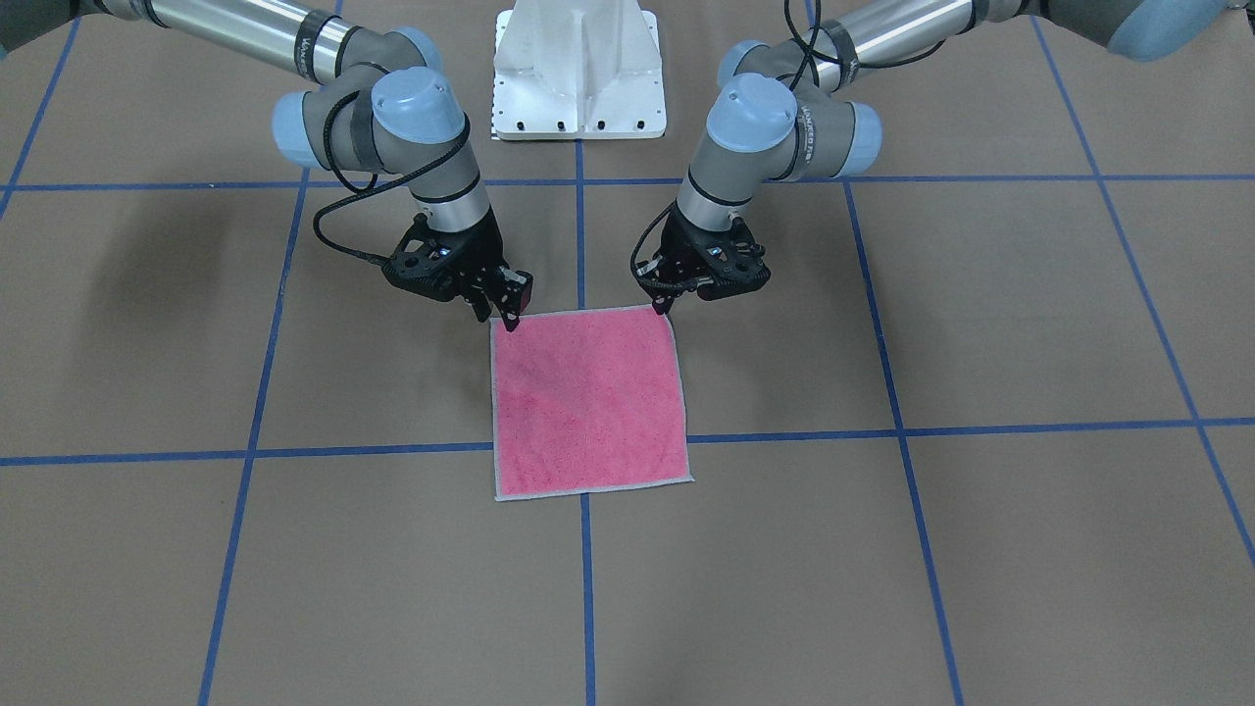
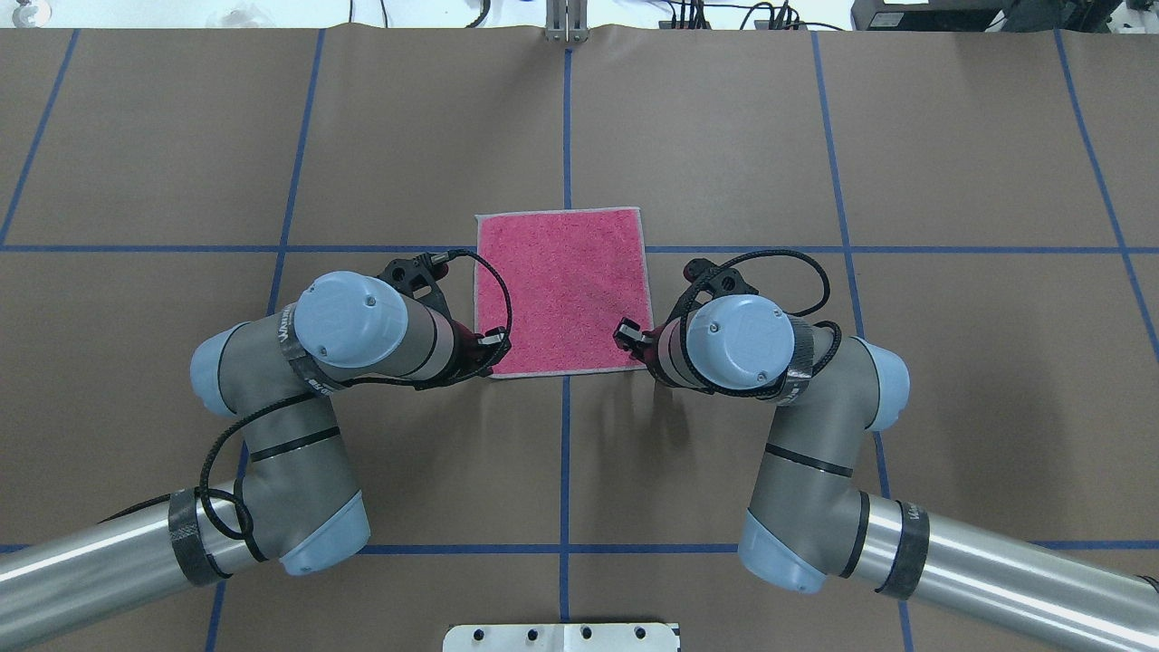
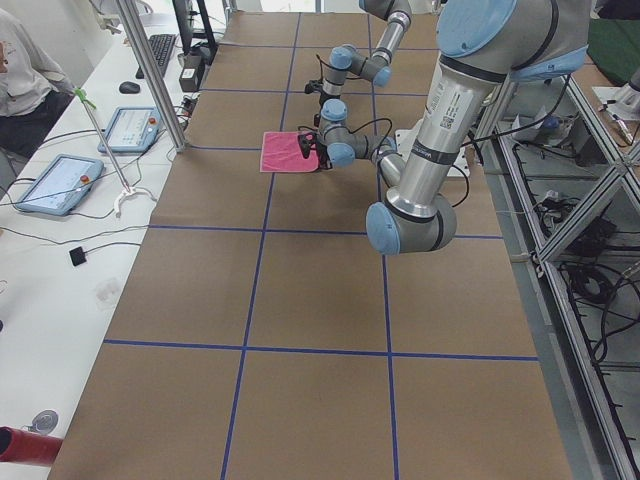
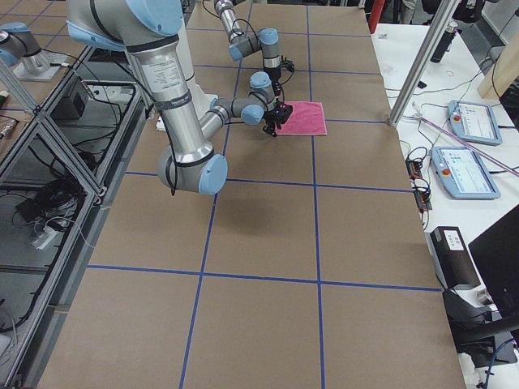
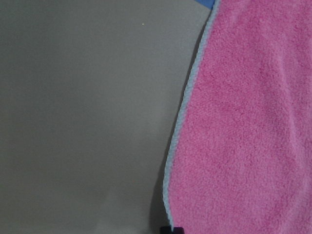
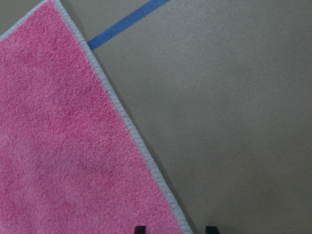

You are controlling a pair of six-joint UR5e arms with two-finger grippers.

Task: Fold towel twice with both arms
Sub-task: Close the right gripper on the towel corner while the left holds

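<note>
The towel (image 1: 588,402) lies flat, pink face up, with a light grey stitched edge, in the middle of the table (image 2: 566,290). My left gripper (image 1: 667,306) is down at the towel's near corner on my left (image 2: 493,347). In the left wrist view a single dark tip (image 5: 171,229) sits on the slightly raised edge of the towel (image 5: 243,122), so the gripper looks shut on it. My right gripper (image 1: 502,316) is at the near corner on my right (image 2: 627,333). Its two fingertips (image 6: 139,229) stand narrowly apart astride the towel's edge (image 6: 146,161).
The brown table has a grid of blue tape lines (image 1: 578,216). The white pedestal base (image 1: 578,69) stands behind the arms. Tablets and cables lie on the side bench (image 3: 60,180), and a person sits there at the far left.
</note>
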